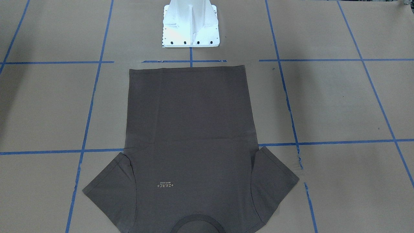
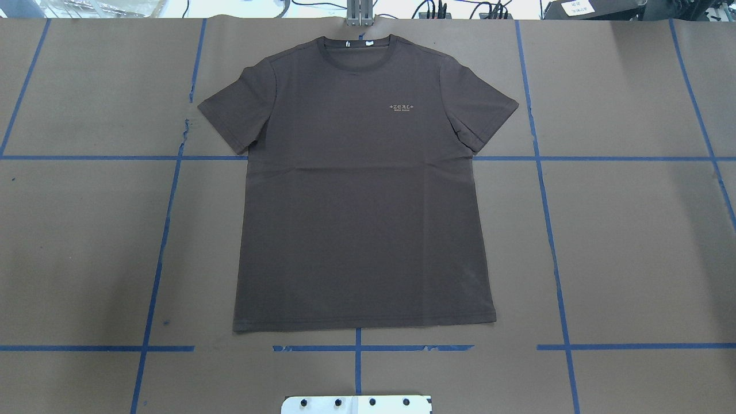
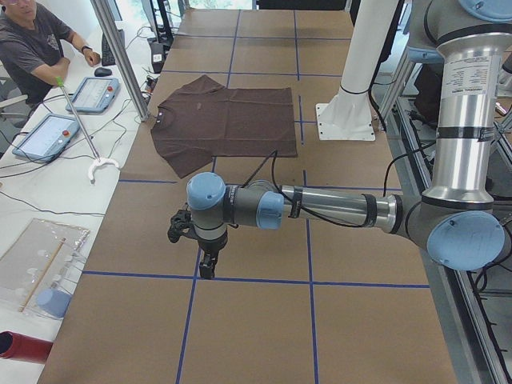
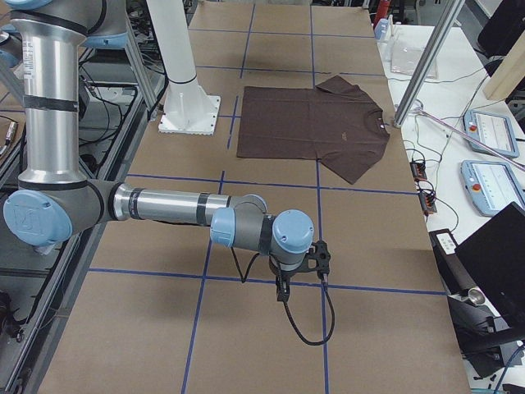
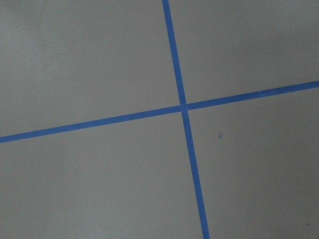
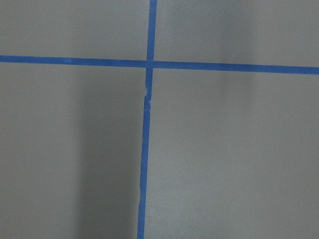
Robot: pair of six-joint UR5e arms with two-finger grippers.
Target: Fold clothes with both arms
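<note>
The dark brown-grey T-shirt (image 2: pixel 362 201) lies flat and spread out, face up, in the middle of the table, collar away from the robot base; it also shows in the front-facing view (image 1: pixel 190 129). The left arm's gripper (image 3: pixel 206 268) hangs over bare table far to the shirt's side, seen only in the exterior left view; I cannot tell whether it is open or shut. The right arm's gripper (image 4: pixel 281 291) hangs over bare table at the opposite end, seen only in the exterior right view; I cannot tell its state. Both wrist views show only brown table paper and blue tape.
The white pedestal base (image 1: pixel 190 26) stands just behind the shirt's hem. Blue tape lines (image 2: pixel 546 158) grid the brown table cover. An operator (image 3: pixel 32 44) sits at a side bench with tablets (image 3: pixel 44 136). A metal post (image 3: pixel 120 56) stands near the collar.
</note>
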